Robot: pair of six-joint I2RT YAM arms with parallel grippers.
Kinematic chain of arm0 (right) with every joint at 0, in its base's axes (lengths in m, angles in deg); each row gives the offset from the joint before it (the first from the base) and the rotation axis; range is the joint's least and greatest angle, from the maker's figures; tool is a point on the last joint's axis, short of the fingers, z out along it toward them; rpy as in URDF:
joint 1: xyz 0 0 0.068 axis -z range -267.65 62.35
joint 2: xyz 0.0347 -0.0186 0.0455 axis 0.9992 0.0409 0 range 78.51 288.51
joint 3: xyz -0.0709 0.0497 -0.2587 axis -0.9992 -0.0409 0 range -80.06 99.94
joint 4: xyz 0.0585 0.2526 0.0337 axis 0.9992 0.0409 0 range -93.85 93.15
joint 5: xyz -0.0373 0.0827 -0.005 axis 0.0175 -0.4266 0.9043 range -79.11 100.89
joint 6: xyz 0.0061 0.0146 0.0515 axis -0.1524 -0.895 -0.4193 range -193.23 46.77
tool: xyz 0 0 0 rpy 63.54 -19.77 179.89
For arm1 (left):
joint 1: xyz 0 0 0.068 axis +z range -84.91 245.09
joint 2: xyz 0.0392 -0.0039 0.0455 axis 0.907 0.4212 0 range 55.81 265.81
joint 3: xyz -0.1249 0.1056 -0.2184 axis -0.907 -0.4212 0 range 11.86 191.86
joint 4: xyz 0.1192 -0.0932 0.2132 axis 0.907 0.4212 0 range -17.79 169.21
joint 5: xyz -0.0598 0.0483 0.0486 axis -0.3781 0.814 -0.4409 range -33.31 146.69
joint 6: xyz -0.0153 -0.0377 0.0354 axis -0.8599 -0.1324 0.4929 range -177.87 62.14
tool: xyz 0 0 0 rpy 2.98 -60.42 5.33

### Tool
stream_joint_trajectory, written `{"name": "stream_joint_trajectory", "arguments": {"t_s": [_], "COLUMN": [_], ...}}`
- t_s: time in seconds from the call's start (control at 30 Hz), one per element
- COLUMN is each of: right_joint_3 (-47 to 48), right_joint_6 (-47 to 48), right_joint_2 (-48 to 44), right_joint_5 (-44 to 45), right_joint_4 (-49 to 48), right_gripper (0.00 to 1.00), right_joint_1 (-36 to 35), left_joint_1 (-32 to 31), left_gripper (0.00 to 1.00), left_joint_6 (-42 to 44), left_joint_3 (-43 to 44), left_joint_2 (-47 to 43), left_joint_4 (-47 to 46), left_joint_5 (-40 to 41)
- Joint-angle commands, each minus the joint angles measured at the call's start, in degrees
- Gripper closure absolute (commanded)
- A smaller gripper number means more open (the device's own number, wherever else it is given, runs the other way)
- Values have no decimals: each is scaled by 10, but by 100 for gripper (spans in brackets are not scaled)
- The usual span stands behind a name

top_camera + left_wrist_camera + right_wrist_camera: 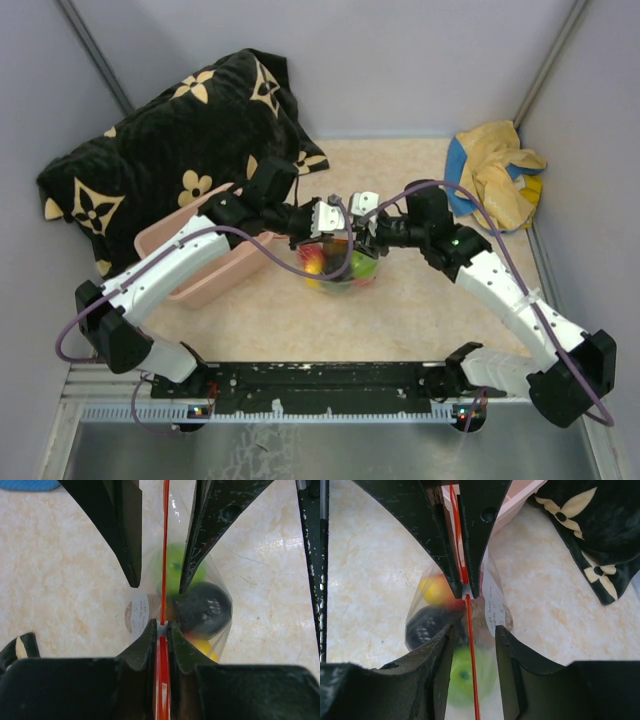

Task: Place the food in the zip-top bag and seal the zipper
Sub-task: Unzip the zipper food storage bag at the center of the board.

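Note:
The zip-top bag (pixel 340 265) hangs just above the tabletop between both arms, with the food inside. The food shows as a green piece (pixel 462 675), a dark one (pixel 422 625) and a yellow one (pixel 435 590). The zipper (pixel 164 555) runs as a thin, taut orange-red line. My left gripper (pixel 162 626) is shut on the zipper partway along. My right gripper (pixel 474 630) stands open astride the zipper, its fingers apart from it on either side. From above, the left gripper (pixel 322 222) and right gripper (pixel 368 222) face each other over the bag.
A pink tub (pixel 200 270) lies under the left arm, just left of the bag. A black cushion with cream flowers (pixel 170 140) fills the back left. A yellow and blue cloth (pixel 500 175) is bunched at the back right. Grey walls close in three sides.

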Motion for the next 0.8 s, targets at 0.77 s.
{"name": "stream_joint_trajectory", "arguments": {"t_s": [0.77], "right_joint_3": [-31], "right_joint_6": [18], "right_joint_2": [-45], "right_joint_5": [78], "right_joint_4": [23], "right_gripper": [100], "right_joint_1": [58], "left_joint_1": [-6], "left_gripper": [100], "left_joint_6": [-19], "left_joint_3": [-44], "left_joint_2": [-63], "left_joint_4": [-30], "left_joint_5": [13]}}
